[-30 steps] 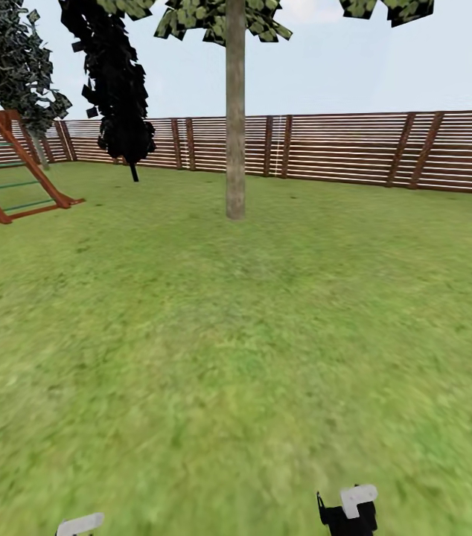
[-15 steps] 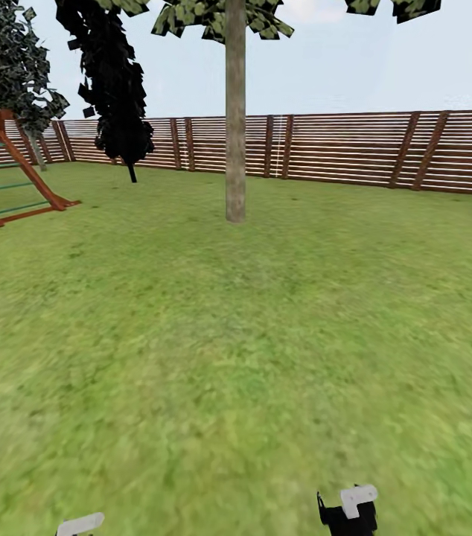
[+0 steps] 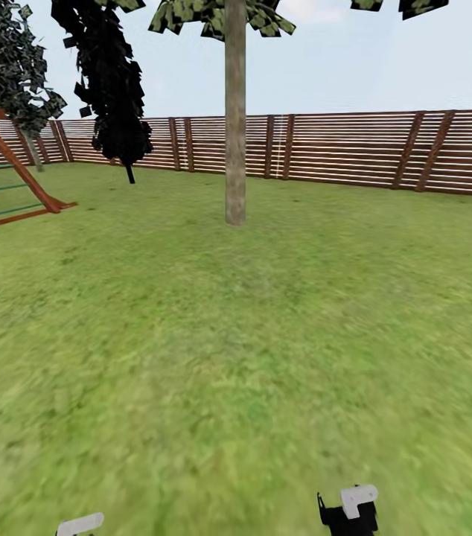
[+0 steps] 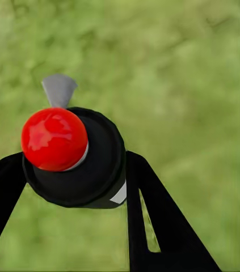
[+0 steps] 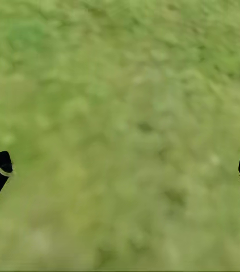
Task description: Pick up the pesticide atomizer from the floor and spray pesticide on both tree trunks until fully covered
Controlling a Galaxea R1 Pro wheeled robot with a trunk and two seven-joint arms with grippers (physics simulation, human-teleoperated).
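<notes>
The pesticide atomizer [image 4: 74, 153], a black round body with a red knob and a grey nozzle tip, sits between the black fingers of my left gripper [image 4: 77, 173], which is shut on it above the grass. My right gripper [image 5: 121, 175] is open, its two fingertips at the edges of the right wrist view with only lawn between them. One tree rises ahead in the head view, its pale grey-tan tree trunk [image 3: 235, 134] standing straight on the lawn well beyond my arms. Its leafy crown is cut by the top edge. A second tree stands at the far left.
A brown slat fence [image 3: 340, 145] runs across the back of the garden. A near-black conifer [image 3: 113, 89] stands left of the trunk, and a red playset [image 3: 5, 186] is at the far left. Parts of my arms [image 3: 349, 510] show at the bottom edge.
The whole head view has crept forward: the playset slides off to the left and the trunk base sits slightly lower. Both grippers keep their places in the picture.
</notes>
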